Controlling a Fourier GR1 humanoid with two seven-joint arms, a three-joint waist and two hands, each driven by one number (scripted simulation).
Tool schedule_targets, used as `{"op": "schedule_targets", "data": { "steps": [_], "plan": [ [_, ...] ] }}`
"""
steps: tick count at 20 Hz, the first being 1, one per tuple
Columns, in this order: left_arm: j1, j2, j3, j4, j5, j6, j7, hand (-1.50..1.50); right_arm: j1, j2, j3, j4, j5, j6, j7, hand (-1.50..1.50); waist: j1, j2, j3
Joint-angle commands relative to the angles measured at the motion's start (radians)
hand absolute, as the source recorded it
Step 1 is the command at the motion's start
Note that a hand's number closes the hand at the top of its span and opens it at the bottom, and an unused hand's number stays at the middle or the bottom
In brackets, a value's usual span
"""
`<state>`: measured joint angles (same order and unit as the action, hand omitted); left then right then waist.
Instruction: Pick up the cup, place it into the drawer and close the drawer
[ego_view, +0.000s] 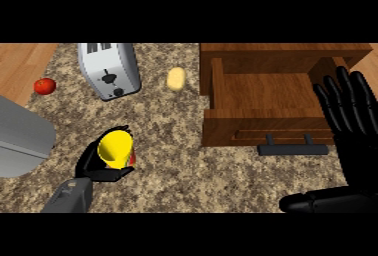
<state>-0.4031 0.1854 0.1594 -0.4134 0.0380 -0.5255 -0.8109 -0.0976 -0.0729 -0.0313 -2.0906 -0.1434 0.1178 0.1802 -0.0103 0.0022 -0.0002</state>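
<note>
The yellow cup is clasped in the left hand, whose fingers curl round it over the speckled counter. The open wooden drawer lies to that hand's right, just beside the right hand, which has its fingers straight and spread.

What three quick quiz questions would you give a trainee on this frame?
1. True or false: the drawer is shut.
2. Where is the yellow cup? A) on a shelf B) in the left hand C) in the drawer
3. Fill in: in the head view, the toaster stands to the ___ of the drawer.
Key: 1 false, it stands open; 2 B, the fingers curl round it; 3 left.
</note>
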Motion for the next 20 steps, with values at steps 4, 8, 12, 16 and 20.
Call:
{"op": "schedule_targets", "data": {
  "steps": [4,8,12,16,20],
  "plan": [
    [0.003,-0.038,-0.018,-0.026,0.012,-0.109,-0.154,1.50,-0.020,-0.014,-0.018,-0.012,-0.021,0.001,0.029,-1.50,-0.001,0.001,-0.002],
    [0.005,-0.021,-0.017,-0.065,0.016,-0.067,-0.197,1.50,-0.060,-0.011,-0.017,0.019,-0.007,-0.011,0.023,-1.50,0.007,0.000,-0.002],
    [0.050,-0.047,0.022,-0.112,0.049,0.080,-0.218,1.50,0.005,-0.010,-0.006,0.015,0.006,0.012,-0.014,-1.50,0.008,-0.001,0.000],
    [0.056,-0.056,0.138,-0.147,0.139,0.262,-0.209,1.50,0.006,-0.035,-0.053,0.018,-0.040,0.038,-0.026,-1.50,0.016,-0.002,0.000],
    [0.076,-0.083,0.118,-0.215,0.152,0.244,-0.216,1.50,-0.004,-0.030,-0.049,-0.019,-0.042,0.012,0.032,-1.50,0.011,-0.003,0.000]
  ]
}}
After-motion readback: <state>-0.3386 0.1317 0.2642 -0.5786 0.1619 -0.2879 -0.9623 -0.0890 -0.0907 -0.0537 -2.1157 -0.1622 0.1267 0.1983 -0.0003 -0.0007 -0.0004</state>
